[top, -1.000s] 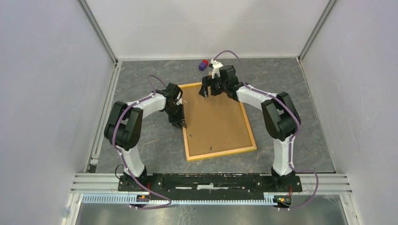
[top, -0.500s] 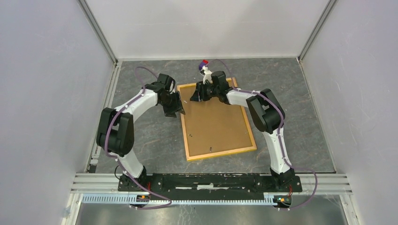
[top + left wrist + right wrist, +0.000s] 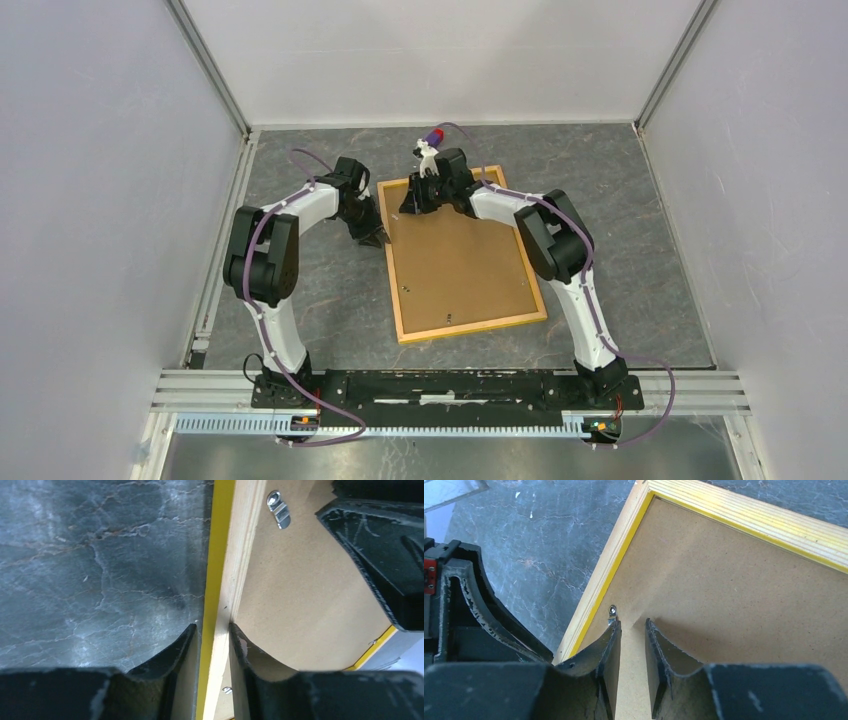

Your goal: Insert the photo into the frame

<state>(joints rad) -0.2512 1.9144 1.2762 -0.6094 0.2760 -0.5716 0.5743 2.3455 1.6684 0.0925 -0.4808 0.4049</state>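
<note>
The frame [image 3: 470,327], orange-yellow wood, lies back-up on the table with a brown backing board [image 3: 455,260] filling it. The photo is hidden. My left gripper [image 3: 377,238] is at the frame's left rail near the far corner. In the left wrist view its jaws [image 3: 214,630] are shut on that rail [image 3: 225,555], one finger outside and one on the board side. My right gripper [image 3: 410,205] hangs over the far-left corner of the board [image 3: 734,590]. Its jaws [image 3: 633,625] stand a narrow gap apart with nothing between them, the left finger against a small metal clip [image 3: 612,612].
A small purple and red block [image 3: 434,136] sits on the table just beyond the frame's far edge. Another metal clip [image 3: 278,509] is on the board near the left rail. The two grippers are close together at this corner. White walls enclose the grey marbled table.
My left gripper opened, shifted along the left rail and shut on it. My right gripper slid left along the far edge to the corner clip, its jaws narrowing.
</note>
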